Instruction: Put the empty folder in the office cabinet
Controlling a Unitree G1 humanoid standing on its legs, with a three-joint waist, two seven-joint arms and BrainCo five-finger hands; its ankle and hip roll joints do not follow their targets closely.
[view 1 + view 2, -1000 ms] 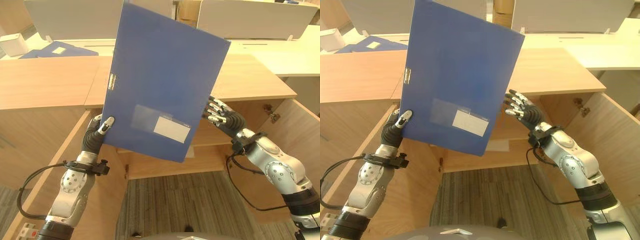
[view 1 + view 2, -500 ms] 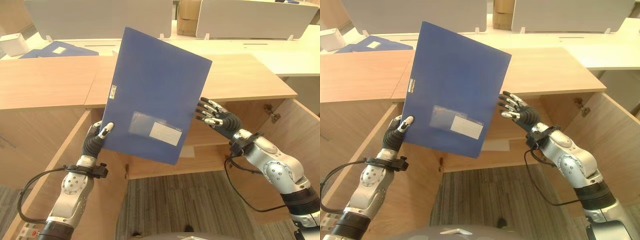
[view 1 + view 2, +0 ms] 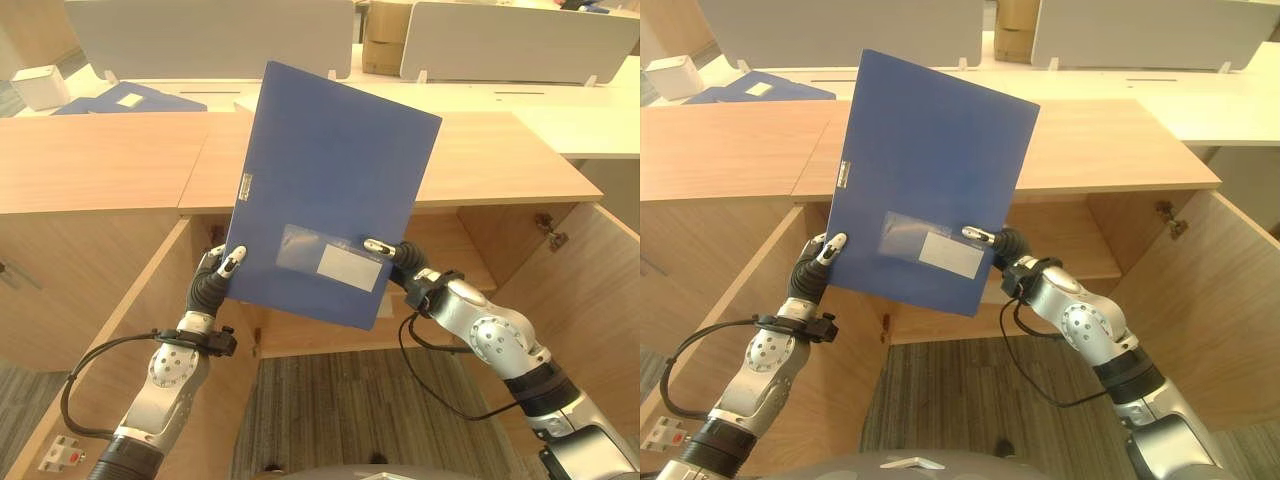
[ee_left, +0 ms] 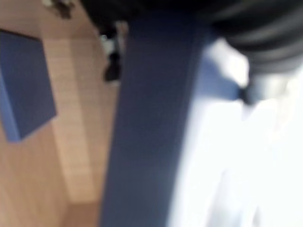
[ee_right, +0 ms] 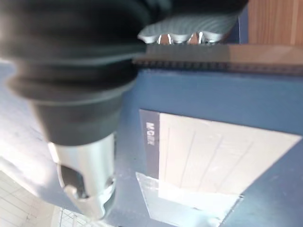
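Robot hand, right (image 3: 985, 240), has been brought from open beside the folder (image 3: 335, 190) to its lower edge, not yet pinching; left robot hand (image 3: 215, 283) is clamped there. Folder is held upright before the cabinet (image 3: 470, 240), ready for insertion.

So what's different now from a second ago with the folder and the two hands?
The right hand, open and apart from the blue folder a second ago, has moved in to its right edge, still open. The left hand kept its pinch on the lower left corner. The folder stays raised before the open cabinet.

wooden cabinet top (image 3: 110, 160), blue folder (image 3: 125, 98) behind
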